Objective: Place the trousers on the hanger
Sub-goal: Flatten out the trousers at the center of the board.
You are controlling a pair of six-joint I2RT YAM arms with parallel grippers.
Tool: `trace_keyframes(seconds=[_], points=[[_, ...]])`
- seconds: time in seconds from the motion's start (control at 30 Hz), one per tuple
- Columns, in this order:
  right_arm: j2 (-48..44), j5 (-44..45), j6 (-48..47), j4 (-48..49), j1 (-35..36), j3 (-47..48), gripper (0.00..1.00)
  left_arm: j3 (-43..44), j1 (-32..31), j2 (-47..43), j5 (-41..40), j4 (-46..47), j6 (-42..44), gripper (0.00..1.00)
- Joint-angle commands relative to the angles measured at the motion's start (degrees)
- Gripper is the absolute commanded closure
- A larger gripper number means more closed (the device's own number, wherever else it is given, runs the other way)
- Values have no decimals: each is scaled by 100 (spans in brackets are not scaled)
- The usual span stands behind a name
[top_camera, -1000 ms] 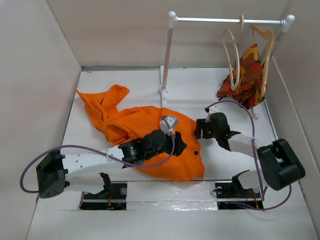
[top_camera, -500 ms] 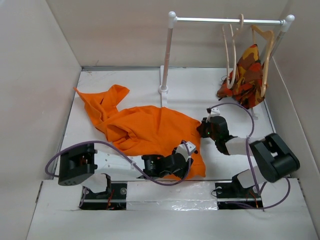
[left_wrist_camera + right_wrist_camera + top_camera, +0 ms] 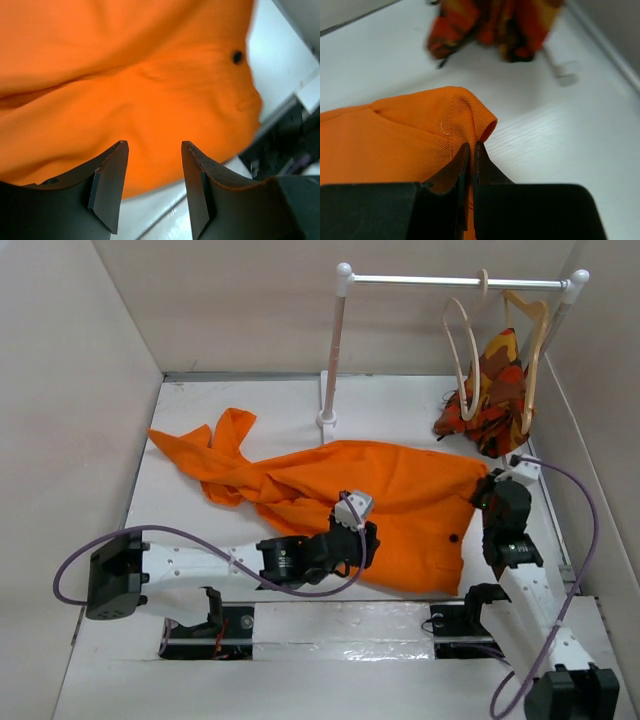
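The bright-orange trousers (image 3: 400,490) lie stretched across the table, legs trailing to the far left. My right gripper (image 3: 487,490) is shut on a folded corner of their right end; the right wrist view shows the cloth (image 3: 395,135) pinched between the closed fingers (image 3: 471,146). My left gripper (image 3: 365,540) hovers open over the trousers' near edge. In the left wrist view nothing is between its fingers (image 3: 153,150), and orange cloth (image 3: 125,75) with a dark button lies beyond them. The thin cream hanger (image 3: 462,350) hangs empty on the rail, far right.
A white rack with a top rail (image 3: 420,281) and a left post (image 3: 333,350) stands at the back. A thicker tan hanger (image 3: 530,340) carries a patterned orange-brown garment (image 3: 495,390), also in the right wrist view (image 3: 490,25). Walls enclose the table.
My right gripper has shut on the trousers' corner and dragged it to the right, spreading the cloth out. My left arm is almost where it was before, over the waist area.
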Motion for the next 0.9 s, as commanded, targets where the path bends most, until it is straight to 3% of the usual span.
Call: trace_keyframes(seconds=[0.0,0.03,0.2,0.27,0.3,0.4,0.43,0.47,0.5,0.57,0.6,0.73,0.83,0.87], points=[[420,-4,-423,-152,-1105,317,100,440,415,-209,-789,-182,-186,55],[588,-251,-449,76,-1613,370,100,423,729,-287,-870,-130,-256,54],[1416,-858,-326,183,-2242,932,100,90,2169,-753,-353,11,-844,51],[1487,-1349,-388,45,-2295,1222,75,-305,2628,-1113,-291,-32,-1299,50],[1443,-1691,-458,-9,-2191,1275,53,-464,3135,-1271,-238,-32,-1468,47],[829,-2063,-511,-177,-1814,952,33,-1263,3981,-1860,103,327,-2029,45],[610,-2125,-520,-159,-1725,812,32,-1648,4532,-2088,236,476,-2145,45],[199,-2195,-546,-220,-1628,549,33,-1652,4790,-2159,350,660,-2259,45],[3,-2413,-677,-290,-1549,442,53,-1921,5019,-2221,543,714,-2487,45],[-288,-2774,-827,-475,-1259,266,81,-2170,5607,-2292,667,811,-2612,45],[-437,-3280,-941,-476,-1127,100,100,-2214,5775,-2301,668,846,-2629,46],[-220,-3656,-1021,-300,75,-95,100,-2319,6523,-2108,904,978,-2787,46],[420,-2989,-1109,-89,1524,193,100,-2416,7024,-1810,1194,1162,-2840,46],[614,-2761,-1135,-89,2337,317,99,-2442,7112,-1722,1221,1328,-2840,45]])
